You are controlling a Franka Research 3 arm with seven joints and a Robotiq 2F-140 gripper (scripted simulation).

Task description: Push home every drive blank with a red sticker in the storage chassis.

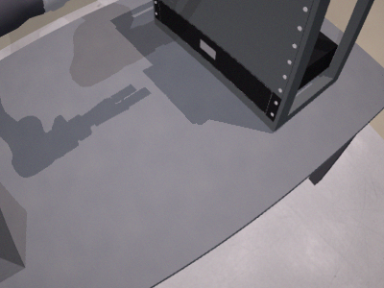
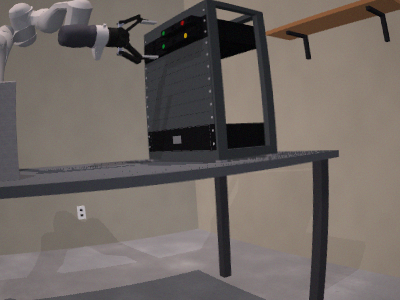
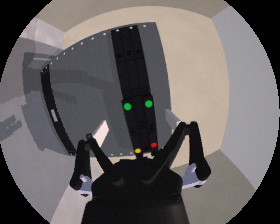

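Approach step: end effector (image 2: 146, 40) fully open and empty, just before rack (image 2: 212, 80) top front; red-sticker blank (image 2: 182, 23) there, right of green (image 2: 163, 32); next, straight gentle push on it until flush.

The white arm (image 2: 47, 19) reaches out nearly level from its tall pedestal (image 2: 7, 130), its dark forearm (image 2: 77, 35) ending in the gripper (image 2: 142, 39), whose two fingers are spread to their widest with nothing between them.
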